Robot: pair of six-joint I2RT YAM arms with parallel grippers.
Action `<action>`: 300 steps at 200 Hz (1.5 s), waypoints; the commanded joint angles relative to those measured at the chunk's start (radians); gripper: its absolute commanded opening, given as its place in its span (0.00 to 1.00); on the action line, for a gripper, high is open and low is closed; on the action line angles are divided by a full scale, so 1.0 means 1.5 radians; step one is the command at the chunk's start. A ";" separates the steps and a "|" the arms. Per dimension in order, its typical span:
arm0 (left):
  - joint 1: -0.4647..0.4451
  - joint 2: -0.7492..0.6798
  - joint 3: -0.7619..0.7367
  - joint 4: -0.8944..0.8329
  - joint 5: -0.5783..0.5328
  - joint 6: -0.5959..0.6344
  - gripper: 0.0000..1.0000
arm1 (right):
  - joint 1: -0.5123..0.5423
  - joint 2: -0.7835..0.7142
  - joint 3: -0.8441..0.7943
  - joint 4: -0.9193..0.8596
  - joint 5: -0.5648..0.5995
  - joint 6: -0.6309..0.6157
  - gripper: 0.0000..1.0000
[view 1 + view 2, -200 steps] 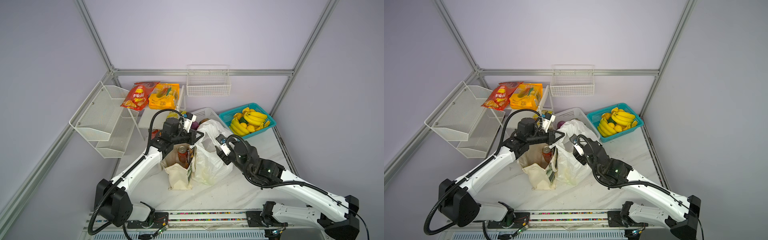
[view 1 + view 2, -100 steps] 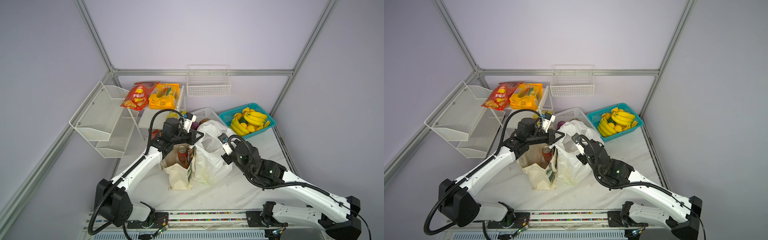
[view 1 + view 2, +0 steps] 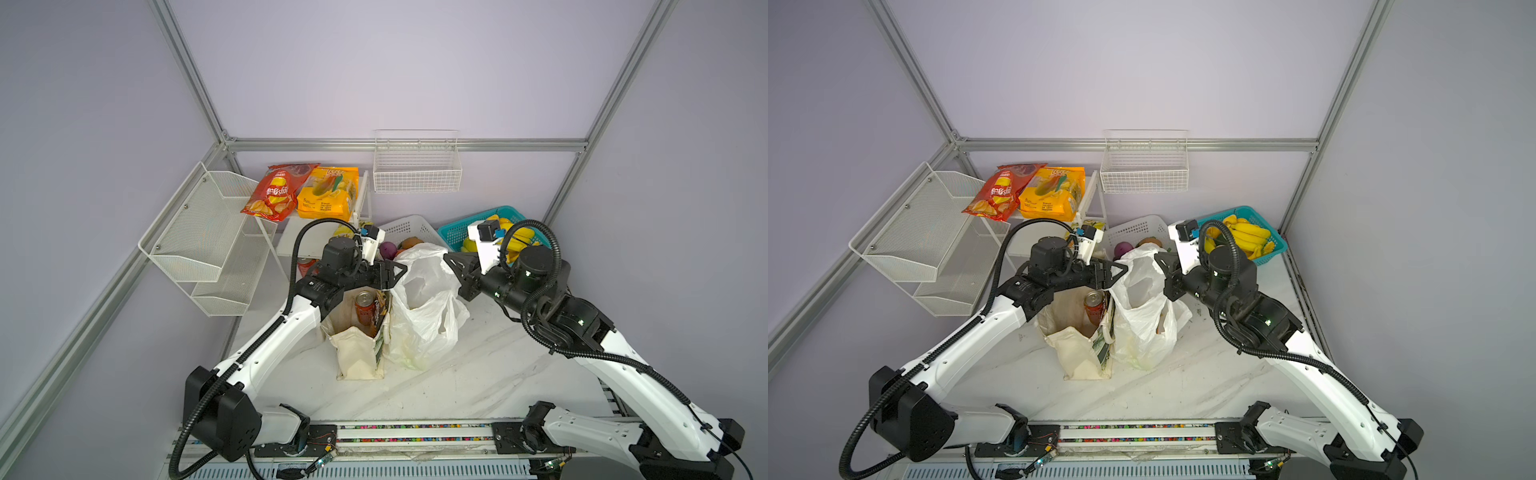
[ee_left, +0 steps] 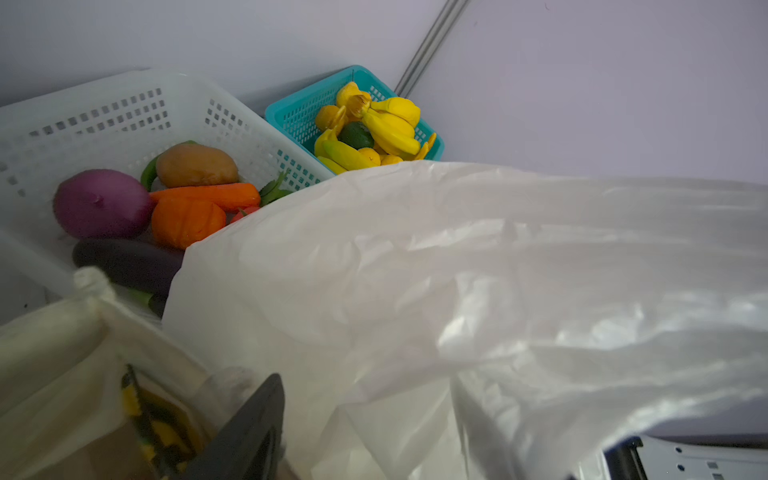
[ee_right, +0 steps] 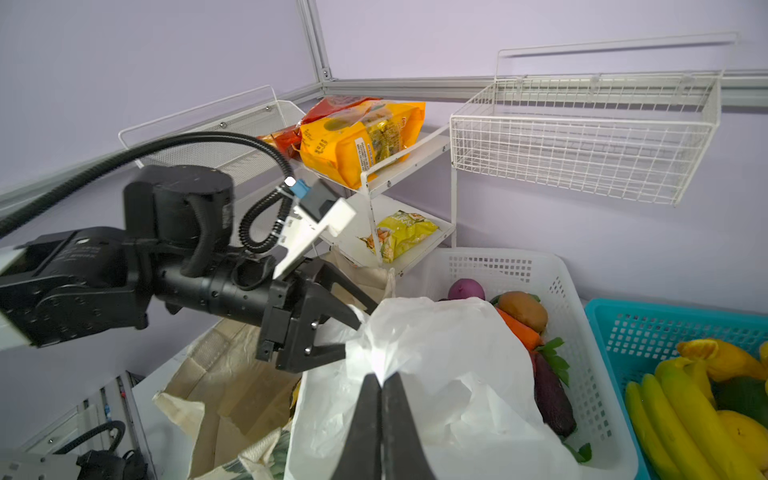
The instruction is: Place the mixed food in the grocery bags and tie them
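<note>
— At the middle of the tabletop, what stands there?
— 2 bags, side by side and touching: the cream tote on the left arm's side and the white plastic bag on the right arm's side, both with mouths up.
— And the food?
— The drink can stands upright inside the tote. The left wrist view shows a black packet with yellow marks in the tote too.
— Left gripper?
— Its fingers are spread at the plastic bag's rim nearest the tote, with plastic lying between them.
— Right gripper?
— Its fingers are pressed together, pinching the opposite rim of the plastic bag, which bunches at their tips.
— Behind the bags?
— A white lattice basket of vegetables sits just behind the plastic bag, and a teal basket of bananas is beside it.
</note>
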 commanded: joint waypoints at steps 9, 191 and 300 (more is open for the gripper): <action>-0.006 -0.122 0.021 0.004 -0.144 0.018 0.74 | -0.060 0.029 0.011 0.015 -0.192 0.102 0.00; -0.430 0.108 0.186 -0.068 -0.349 0.393 0.72 | -0.293 0.117 -0.067 0.290 -0.492 0.291 0.00; -0.449 0.228 0.298 -0.154 -0.380 0.428 0.63 | -0.305 0.115 -0.068 0.294 -0.481 0.290 0.00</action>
